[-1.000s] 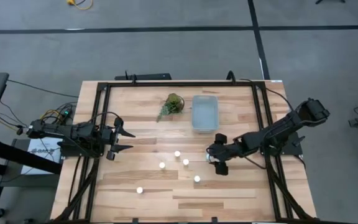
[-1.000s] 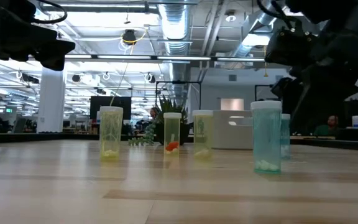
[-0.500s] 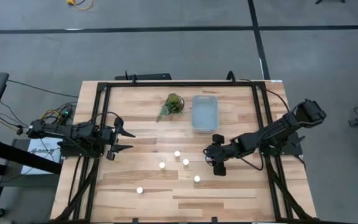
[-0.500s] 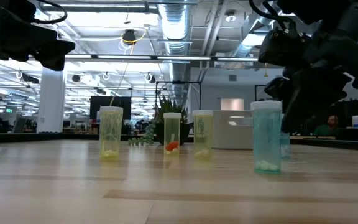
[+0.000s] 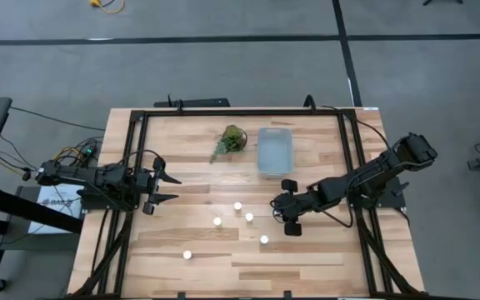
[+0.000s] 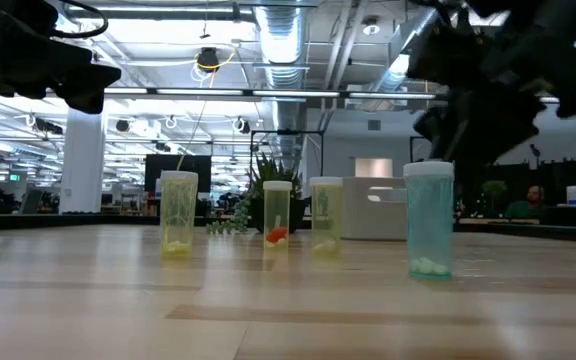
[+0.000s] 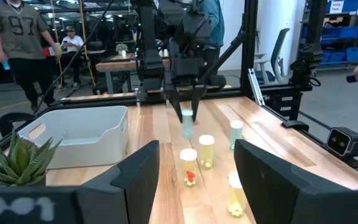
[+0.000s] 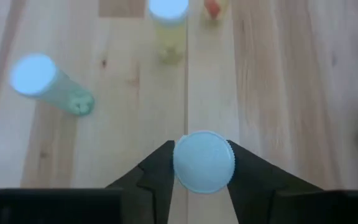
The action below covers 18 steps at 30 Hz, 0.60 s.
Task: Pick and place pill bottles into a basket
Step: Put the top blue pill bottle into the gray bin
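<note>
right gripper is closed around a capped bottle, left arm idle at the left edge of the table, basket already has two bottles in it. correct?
Not quite. The high view shows the basket holding no bottles. The rest stands: the right gripper is closed around a capped bottle, as the right wrist view shows, and the left gripper waits at the table's left edge, fingers open.

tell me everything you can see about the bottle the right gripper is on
The pill bottle in the right gripper has a round white ribbed cap, seen top-down in the right wrist view with a dark finger pressed on each side. The left wrist view shows it upright, a pale blue-green translucent body under the white cap, held between the fingers. It sits over the wooden table, right of five free bottles; whether its base touches the wood cannot be told.
</note>
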Tool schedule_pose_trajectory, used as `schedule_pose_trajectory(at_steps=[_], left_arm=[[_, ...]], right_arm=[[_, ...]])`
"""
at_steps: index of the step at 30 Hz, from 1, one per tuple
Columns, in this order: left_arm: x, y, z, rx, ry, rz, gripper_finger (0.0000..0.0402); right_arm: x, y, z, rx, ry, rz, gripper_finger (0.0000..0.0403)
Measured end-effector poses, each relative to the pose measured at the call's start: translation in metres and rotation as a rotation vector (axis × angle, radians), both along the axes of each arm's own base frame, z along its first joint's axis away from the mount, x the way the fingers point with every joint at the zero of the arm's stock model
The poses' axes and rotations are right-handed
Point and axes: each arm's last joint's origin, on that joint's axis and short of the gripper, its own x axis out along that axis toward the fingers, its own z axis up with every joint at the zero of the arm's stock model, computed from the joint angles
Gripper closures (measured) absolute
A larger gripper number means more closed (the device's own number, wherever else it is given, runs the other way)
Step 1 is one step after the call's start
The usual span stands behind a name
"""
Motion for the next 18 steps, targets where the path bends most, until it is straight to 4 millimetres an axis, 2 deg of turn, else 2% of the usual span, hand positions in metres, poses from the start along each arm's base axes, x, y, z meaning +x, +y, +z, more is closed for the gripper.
schedule_pose_trajectory(at_steps=[5, 9, 13, 18], left_arm=[[0.000, 0.000, 0.000, 0.000, 0.000, 0.000, 0.0203], [0.000, 0.000, 0.000, 0.006, -0.001, 0.000, 0.0203], [0.000, 0.000, 0.000, -0.001, 0.000, 0.000, 0.0203], [0.000, 0.000, 0.000, 0.007, -0.001, 0.000, 0.0203]], right_arm=[[0.011, -0.007, 0.028, -0.120, 0.041, 0.041, 0.0280], [0.021, -0.026, 0.049, -0.221, 0.055, 0.054, 0.0297], [0.030, -0.056, 0.062, -0.281, 0.040, 0.045, 0.0295], [0.028, -0.107, 0.073, -0.309, 0.038, -0.056, 0.0282]])
